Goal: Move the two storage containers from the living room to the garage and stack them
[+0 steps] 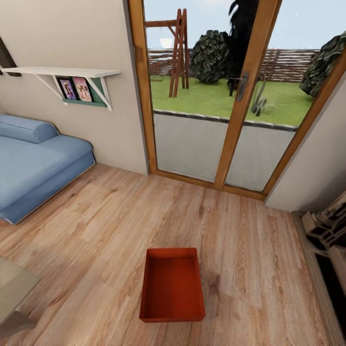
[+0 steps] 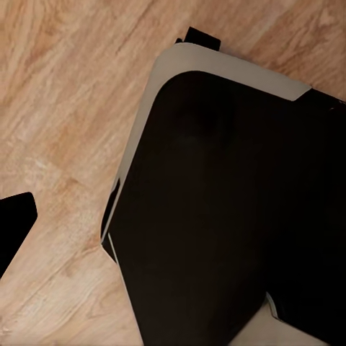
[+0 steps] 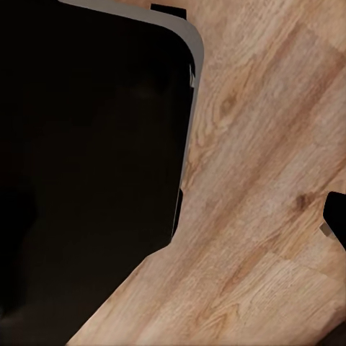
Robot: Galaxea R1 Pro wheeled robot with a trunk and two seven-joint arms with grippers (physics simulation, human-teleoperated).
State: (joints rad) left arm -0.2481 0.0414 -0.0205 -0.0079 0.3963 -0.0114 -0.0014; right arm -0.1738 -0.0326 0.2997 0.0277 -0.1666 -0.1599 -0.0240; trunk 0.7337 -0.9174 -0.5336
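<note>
Scene: open orange-red rectangular storage bin (image 1: 172, 284) upright on light wood-plank floor (image 1: 105, 226), near centre, well short of far glass doors (image 1: 206, 96) | Grippers: both open, fingers spread | Step: approach squarely, reach opposite long rims, lift level.

containers: 1 (image 1: 172, 284) (orange-red) | sofas: 1 (image 1: 33, 163) | shelves: 1 (image 1: 67, 72)

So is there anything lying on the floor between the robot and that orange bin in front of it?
Nothing visible does. The orange-red rectangular lidless bin sits alone on bare light wood-plank floor, with the blue sofa far off to the left.
</note>
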